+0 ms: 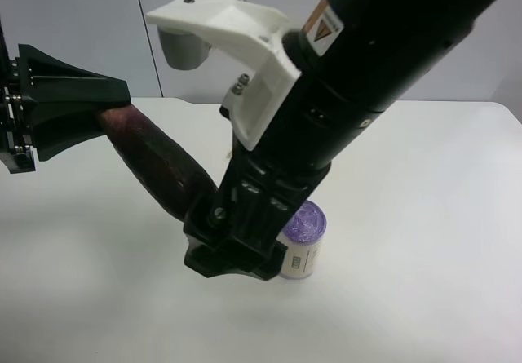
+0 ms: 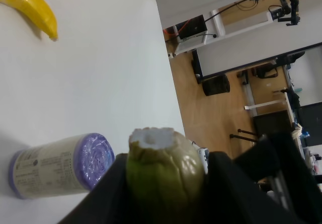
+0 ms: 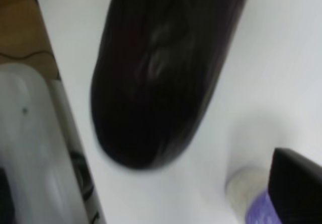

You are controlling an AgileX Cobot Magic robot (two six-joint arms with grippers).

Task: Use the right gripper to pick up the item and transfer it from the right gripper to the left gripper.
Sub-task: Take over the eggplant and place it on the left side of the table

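Note:
The eggplant (image 1: 159,167) hangs in the air, sloping down from the left of the exterior high view toward the middle. My left gripper (image 1: 112,117) is shut on its pinkish stem end; in the left wrist view the tan-green stem tip (image 2: 162,166) sits between the black fingers (image 2: 100,194). My right gripper (image 1: 232,253), on the thick arm with the white bracket, is clear of the dark thick end. In the right wrist view the dark end (image 3: 161,68) is apart from the one visible fingertip (image 3: 296,183), so that gripper looks open.
A white cylinder with a purple lid (image 1: 302,241) stands on the white table (image 1: 424,216) just beside and below my right gripper; it also shows in the left wrist view (image 2: 55,164). A yellow banana (image 2: 30,5) lies farther off on the table.

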